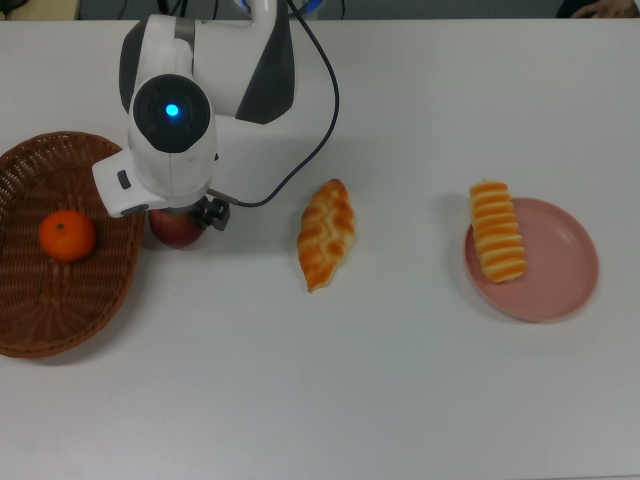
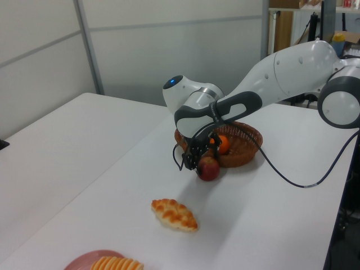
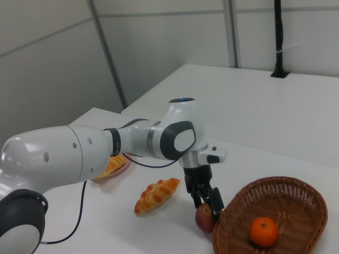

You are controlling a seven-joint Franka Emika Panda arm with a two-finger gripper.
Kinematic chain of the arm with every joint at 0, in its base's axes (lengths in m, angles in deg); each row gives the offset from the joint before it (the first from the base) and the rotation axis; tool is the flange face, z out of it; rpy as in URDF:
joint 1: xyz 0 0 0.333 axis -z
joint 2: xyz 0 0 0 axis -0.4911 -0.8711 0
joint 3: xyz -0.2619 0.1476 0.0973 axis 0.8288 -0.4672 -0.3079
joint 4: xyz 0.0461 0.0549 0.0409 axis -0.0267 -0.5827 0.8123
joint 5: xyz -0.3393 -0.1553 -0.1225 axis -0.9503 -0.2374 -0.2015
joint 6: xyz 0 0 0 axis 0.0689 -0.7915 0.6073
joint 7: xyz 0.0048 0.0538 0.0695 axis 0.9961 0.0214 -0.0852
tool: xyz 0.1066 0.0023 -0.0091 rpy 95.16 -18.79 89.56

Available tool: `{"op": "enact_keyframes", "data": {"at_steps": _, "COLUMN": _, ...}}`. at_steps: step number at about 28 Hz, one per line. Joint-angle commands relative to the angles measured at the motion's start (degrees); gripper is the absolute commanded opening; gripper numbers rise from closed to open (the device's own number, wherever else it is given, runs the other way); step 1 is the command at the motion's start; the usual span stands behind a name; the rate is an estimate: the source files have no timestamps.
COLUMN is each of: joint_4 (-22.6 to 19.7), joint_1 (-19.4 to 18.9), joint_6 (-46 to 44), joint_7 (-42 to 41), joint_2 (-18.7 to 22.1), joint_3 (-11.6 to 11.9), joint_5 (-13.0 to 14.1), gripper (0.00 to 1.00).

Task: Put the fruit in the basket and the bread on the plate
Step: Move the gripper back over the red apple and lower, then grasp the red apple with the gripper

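The apple (image 3: 204,218) sits on the table just outside the basket (image 3: 296,197) (mandarin (image 3: 264,232) already inside). Firm, smooth and round, it likely needs gripping across its middle; the gripper (image 3: 207,203) straddles it, fingers spread.

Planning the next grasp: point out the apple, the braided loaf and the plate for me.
apple (image 2: 209,169), left view, its red side below the gripper.
braided loaf (image 1: 326,233), top view, middle of its crust.
plate (image 1: 565,270), top view, bare pink surface beside the roll.

Brown woven wicker basket (image 1: 40,320), glossy white plastic arm (image 1: 215,70), smooth matt white table (image 1: 400,400).
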Motion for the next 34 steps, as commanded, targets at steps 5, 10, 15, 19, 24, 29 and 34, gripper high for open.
{"op": "enact_keyframes", "data": {"at_steps": 5, "joint_4": -1.21, "joint_1": -0.65, "joint_6": 1.64, "joint_7": -1.26, "joint_2": 0.13, "joint_3": 0.37, "joint_5": -0.54, "gripper": 0.85}}
{"op": "enact_keyframes", "data": {"at_steps": 10, "joint_4": -1.21, "joint_1": -0.65, "joint_6": 1.64, "joint_7": -1.27, "joint_2": 0.13, "joint_3": 0.20, "joint_5": -0.46, "gripper": 0.59}}
{"op": "enact_keyframes", "data": {"at_steps": 15, "joint_4": -0.86, "joint_1": -0.65, "joint_6": 1.55, "joint_7": -1.27, "joint_2": 0.57, "joint_3": -0.07, "joint_5": 0.33, "gripper": 0.38}}
{"op": "enact_keyframes", "data": {"at_steps": 19, "joint_4": -0.42, "joint_1": -0.74, "joint_6": 1.46, "joint_7": -1.00, "joint_2": 2.33, "joint_3": -0.33, "joint_5": 1.12, "gripper": 0.38}}
{"op": "enact_keyframes", "data": {"at_steps": 24, "joint_4": 2.04, "joint_1": -0.56, "joint_6": 1.29, "joint_7": -1.18, "joint_2": 3.82, "joint_3": -0.42, "joint_5": 5.07, "gripper": 0.38}}
{"op": "enact_keyframes", "data": {"at_steps": 29, "joint_4": 2.92, "joint_1": 1.10, "joint_6": 1.55, "joint_7": -1.79, "joint_2": 5.93, "joint_3": 0.37, "joint_5": 5.17, "gripper": 0.39}}
{"op": "enact_keyframes", "data": {"at_steps": 34, "joint_4": 5.82, "joint_1": 6.20, "joint_6": 2.86, "joint_7": -3.46, "joint_2": 5.94, "joint_3": 0.28, "joint_5": 4.99, "gripper": 0.39}}
